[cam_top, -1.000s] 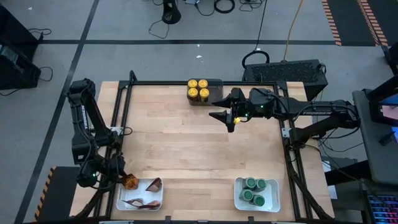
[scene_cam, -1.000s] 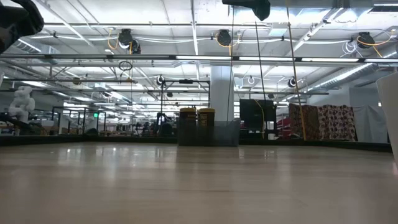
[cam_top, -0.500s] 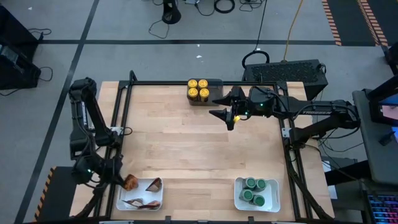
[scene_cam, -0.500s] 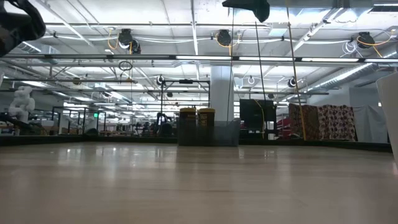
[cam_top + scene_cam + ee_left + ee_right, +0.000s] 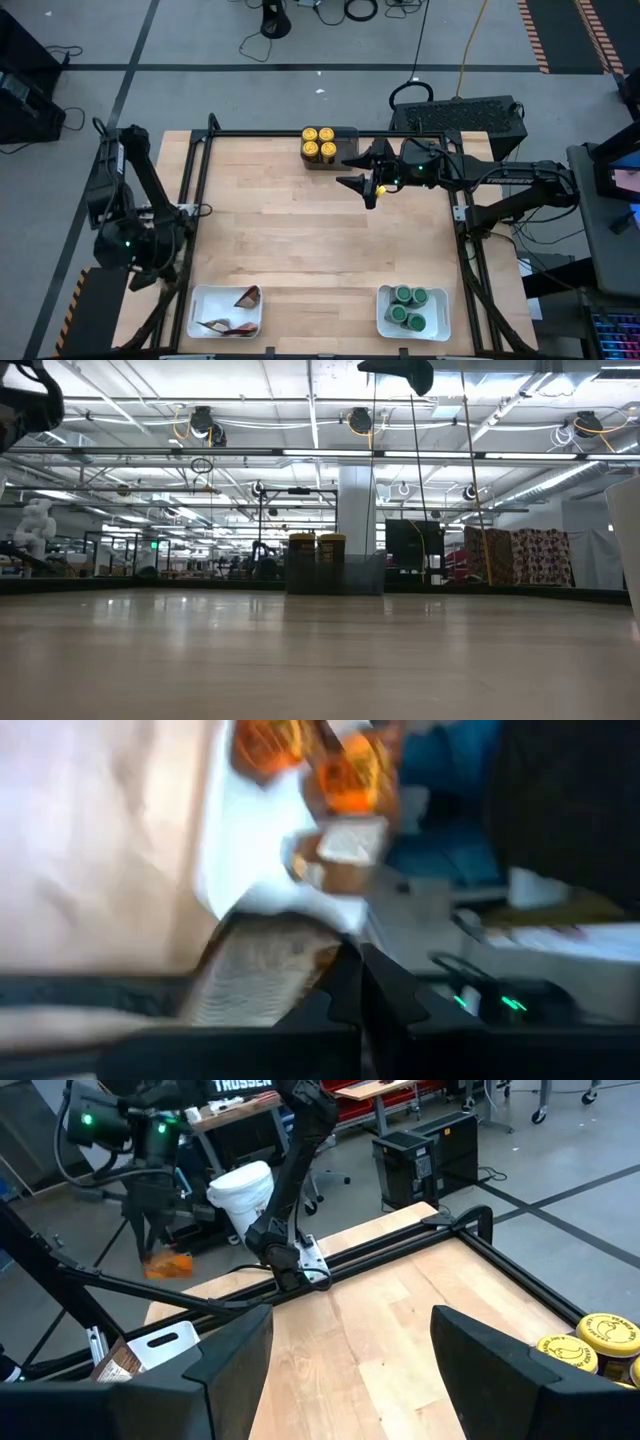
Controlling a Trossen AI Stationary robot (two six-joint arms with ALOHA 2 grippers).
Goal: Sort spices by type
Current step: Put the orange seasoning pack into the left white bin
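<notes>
My left gripper hangs raised beyond the table's left edge, shut on an orange-brown packet. In the high view the left arm hides that packet. Other packets lie in the white tray at the near left. Yellow-lidded jars stand in a dark bin at the far edge. Green-lidded jars fill a white tray at the near right. My right gripper hovers open above the far middle of the table, with nothing between its fingers. My left gripper holds the packet by its upper end between its shut fingers, which slant downward. The packet hangs below them, lifted clear, out past the table's left frame rail. The left wrist view is blurred, so how the fingers lie on it cannot be told.
A black frame rail runs round the wooden tabletop, whose middle lies bare. A brown-and-white packet sits in the white tray near the left corner. Cables and equipment lie on the floor beyond the far edge.
My left gripper has risen from beside the near-left tray and drawn back toward the table's left edge, tipping as it went. The orange packet that lay by the tray's corner has left the tabletop with it. My right arm has kept still.
</notes>
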